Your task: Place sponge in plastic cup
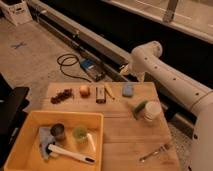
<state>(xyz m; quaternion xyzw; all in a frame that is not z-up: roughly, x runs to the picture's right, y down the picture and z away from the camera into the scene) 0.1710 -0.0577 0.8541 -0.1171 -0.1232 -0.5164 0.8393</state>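
The blue sponge lies on the wooden table near its far edge. The pale-green plastic cup stands upright in the yellow bin at the front left, next to a dark metal tin. My gripper is at the end of the white arm, beyond the table's far edge, above and just behind the sponge, not touching it. It holds nothing that I can see.
An orange fruit, a dark brown bar and a dark red cluster lie left of the sponge. A white cup with a green item stands right. A metal utensil lies front right. The bin holds a white-handled brush.
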